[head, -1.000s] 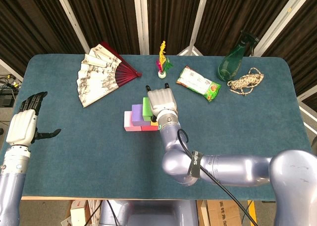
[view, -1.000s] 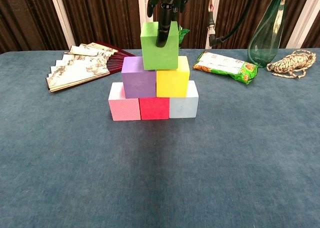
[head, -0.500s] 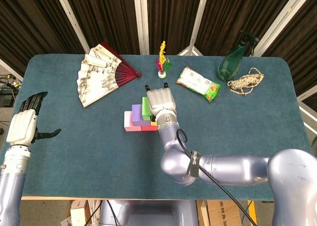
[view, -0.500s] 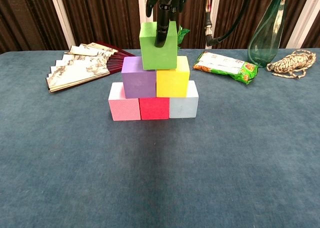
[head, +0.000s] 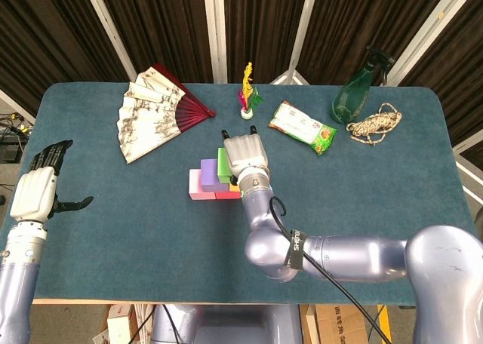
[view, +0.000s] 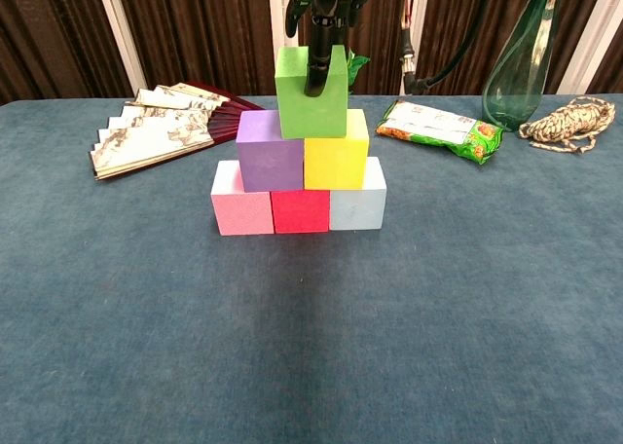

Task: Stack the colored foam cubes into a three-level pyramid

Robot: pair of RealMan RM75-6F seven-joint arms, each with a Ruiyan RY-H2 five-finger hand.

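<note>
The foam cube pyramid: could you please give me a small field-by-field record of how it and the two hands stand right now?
bottom level: pink cube, red cube, light blue cube, side by side on the table
middle level: purple cube, yellow cube
top level: green cube, over the purple-yellow seam
right robot hand: above the stack, fingers on the green cube
left robot hand: apart from the cubes at the table's left edge, holding nothing
nearby: folding fan, snack packet
</note>
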